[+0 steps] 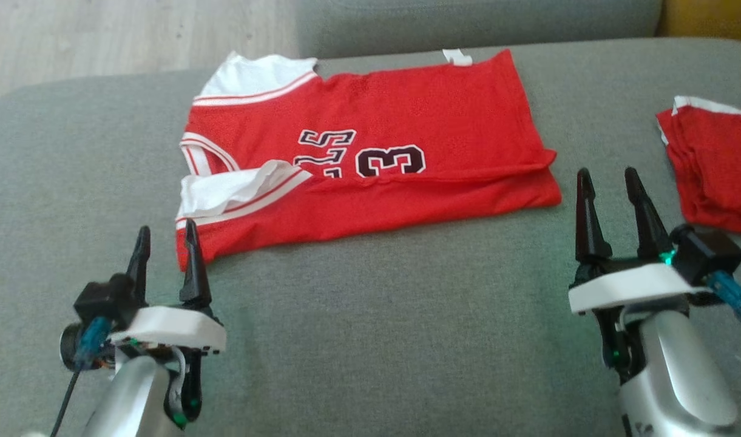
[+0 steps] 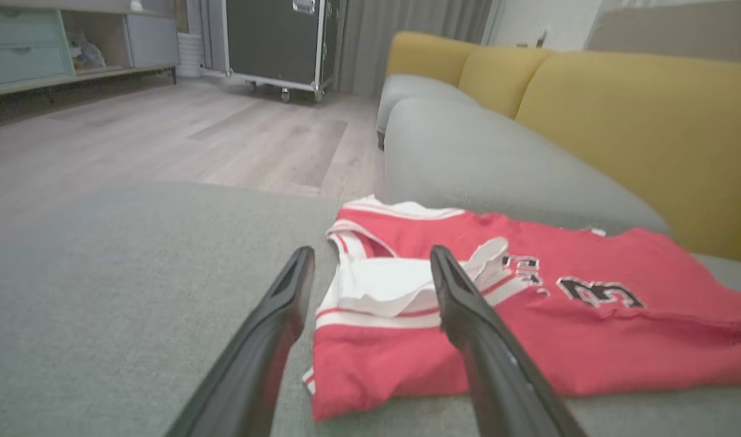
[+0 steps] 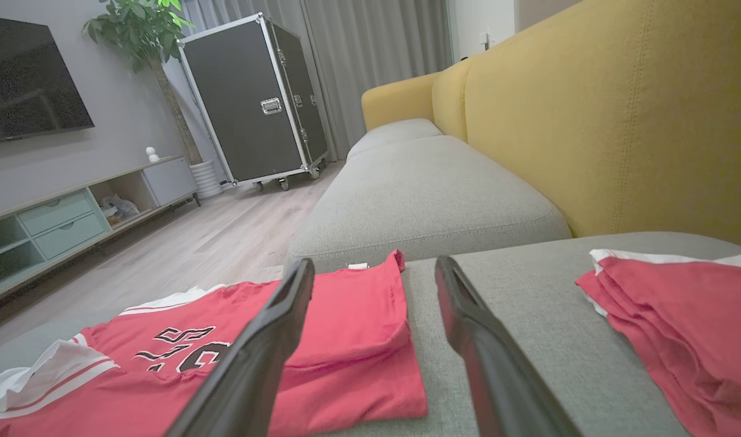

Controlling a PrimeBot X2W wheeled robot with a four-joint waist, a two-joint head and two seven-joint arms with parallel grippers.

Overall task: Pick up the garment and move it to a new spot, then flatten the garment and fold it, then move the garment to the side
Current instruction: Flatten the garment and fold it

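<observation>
You are looking at a wide grey cloth sofa seat (image 1: 370, 340) with a yellow back cushion (image 3: 619, 109) behind it. The red sports shirt with white edges and dark numbers (image 1: 406, 152) lies flat near the middle of that seat, already folded over once along its near side. Its long way runs left to right in front of you, with the white arm holes on the left and the bottom edge on the right.

Your left gripper (image 1: 167, 226) sits just beside the near left corner of the shirt, its two dark fingers wide apart and holding nothing. Your right gripper (image 1: 607, 172) is also spread wide and empty, just past the near right corner, with some bare seat between it and the cloth. The left one looks closer to the shirt.

I think the next fold brings one short end over the other, so each gripper should reach for its own corner. A second pile of folded red cloth (image 1: 716, 176) lies close on the right, so take care not to catch it.
</observation>
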